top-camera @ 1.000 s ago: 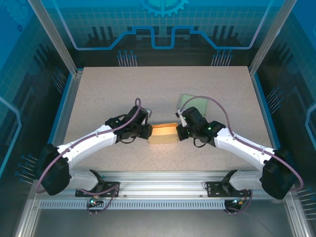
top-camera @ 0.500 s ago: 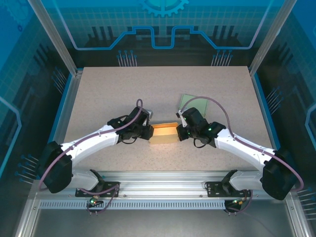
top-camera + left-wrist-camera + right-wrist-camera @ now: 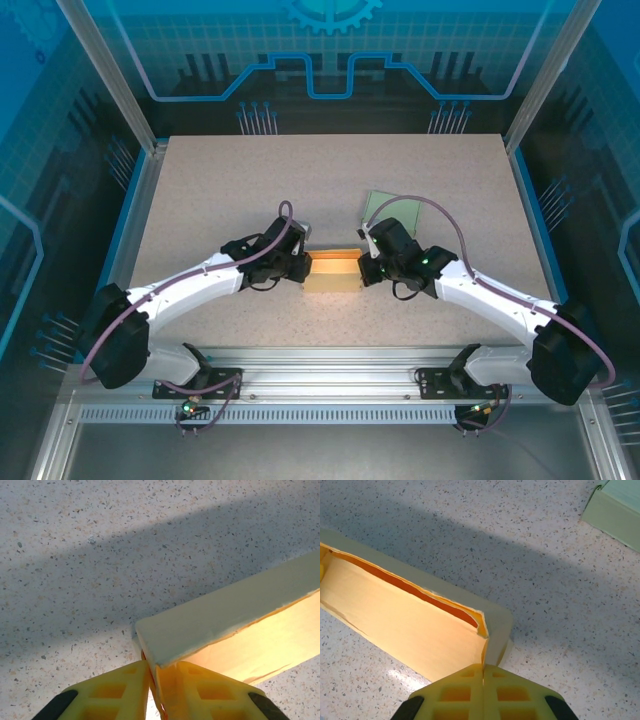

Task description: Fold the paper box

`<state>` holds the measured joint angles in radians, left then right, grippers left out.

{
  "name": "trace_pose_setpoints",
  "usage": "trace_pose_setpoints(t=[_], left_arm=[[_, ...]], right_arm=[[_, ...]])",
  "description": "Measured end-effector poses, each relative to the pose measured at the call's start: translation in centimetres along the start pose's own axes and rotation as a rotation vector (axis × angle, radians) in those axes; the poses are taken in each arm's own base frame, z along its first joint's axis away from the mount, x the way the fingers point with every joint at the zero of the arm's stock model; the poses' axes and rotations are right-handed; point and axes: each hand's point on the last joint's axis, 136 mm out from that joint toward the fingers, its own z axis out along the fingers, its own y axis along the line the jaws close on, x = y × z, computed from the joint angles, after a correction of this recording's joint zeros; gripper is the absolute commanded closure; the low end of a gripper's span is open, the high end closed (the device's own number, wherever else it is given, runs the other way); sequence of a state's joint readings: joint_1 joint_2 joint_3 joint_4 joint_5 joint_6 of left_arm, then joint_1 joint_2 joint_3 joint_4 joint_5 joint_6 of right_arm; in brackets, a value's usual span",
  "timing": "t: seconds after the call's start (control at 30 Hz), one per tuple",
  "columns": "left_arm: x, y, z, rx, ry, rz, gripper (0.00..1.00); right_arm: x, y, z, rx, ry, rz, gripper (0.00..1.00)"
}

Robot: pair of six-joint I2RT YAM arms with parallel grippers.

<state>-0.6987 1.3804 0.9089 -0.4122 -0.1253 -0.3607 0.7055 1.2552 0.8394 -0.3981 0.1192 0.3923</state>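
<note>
The paper box [image 3: 331, 271] is a pale yellow-tan tray lying between the two arms near the table's middle front. My left gripper [image 3: 303, 266] is closing on its left end wall; in the left wrist view the box [image 3: 235, 625] rises from between the yellow fingers [image 3: 115, 692], and the gripper [image 3: 152, 680] is not yet shut on the wall. My right gripper [image 3: 362, 268] pinches the right end; in the right wrist view the box [image 3: 410, 625] shows its orange inside, and the gripper [image 3: 483, 672] is shut on the corner flap.
A pale green box piece [image 3: 392, 211] lies on the speckled table [image 3: 330, 180] just behind the right arm, also at the right wrist view's top corner [image 3: 615, 510]. Blue enclosure walls and aluminium posts ring the table.
The left arm has edged slightly right and forward with the box's left end; the box and the right arm have hardly moved.
</note>
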Motion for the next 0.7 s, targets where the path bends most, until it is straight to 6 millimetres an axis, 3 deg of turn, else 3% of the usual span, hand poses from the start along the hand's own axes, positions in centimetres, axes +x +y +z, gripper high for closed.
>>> trace_pose_setpoints(t=[0.23, 0.7], left_arm=[[-0.1, 0.3, 0.0, -0.016, -0.006, 0.002, 0.9], [-0.3, 0.5, 0.2, -0.037, -0.006, 0.0, 0.91]], right_arm=[[-1.0, 0.4, -0.6, -0.017, -0.015, 0.004, 1.0], [-1.6, 0.7, -0.9, -0.028, -0.025, 0.026, 1.0]])
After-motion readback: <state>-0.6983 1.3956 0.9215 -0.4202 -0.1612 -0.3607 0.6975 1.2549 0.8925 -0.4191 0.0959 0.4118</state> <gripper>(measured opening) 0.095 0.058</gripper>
